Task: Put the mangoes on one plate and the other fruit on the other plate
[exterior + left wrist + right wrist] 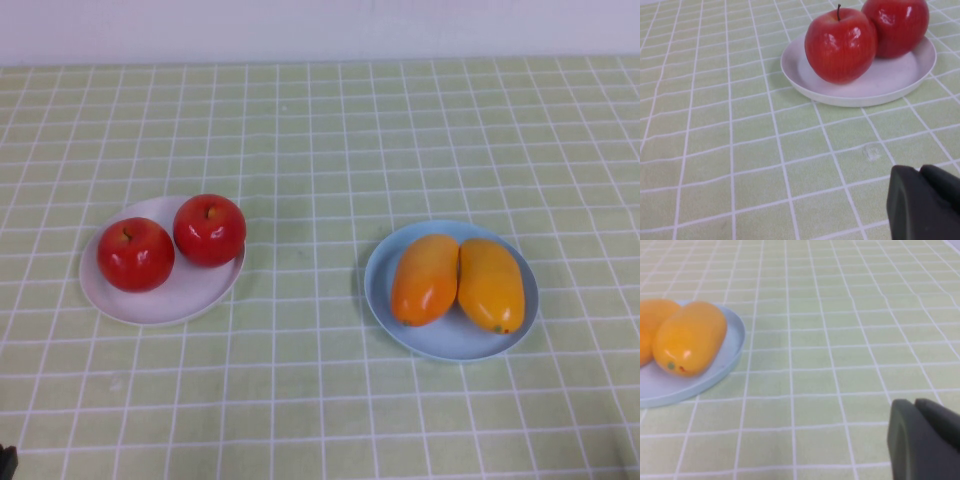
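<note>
1. High view: the white plate (120, 300) sits on the robot's left of the green checked tablecloth (320, 150), and the light blue plate (450, 340) sits well apart on the right.
2. On the white plate lie two red apples (135, 254), side by side and touching, one nearer the robot, the other (209, 230) a little farther back.
3. On the light blue plate lie two mangoes, lengthwise and pressed together: the deeper orange mango (425, 279) on the left, the yellower mango (490, 284) on the right.
4. Left wrist view shows the left gripper (927, 202) low over bare cloth, near the white plate but not touching it; its fingers are closed together and hold nothing.
5. Right wrist view shows the right gripper (927, 437) over bare cloth, off to the side of the light blue plate; its fingers are likewise closed and empty.
</note>
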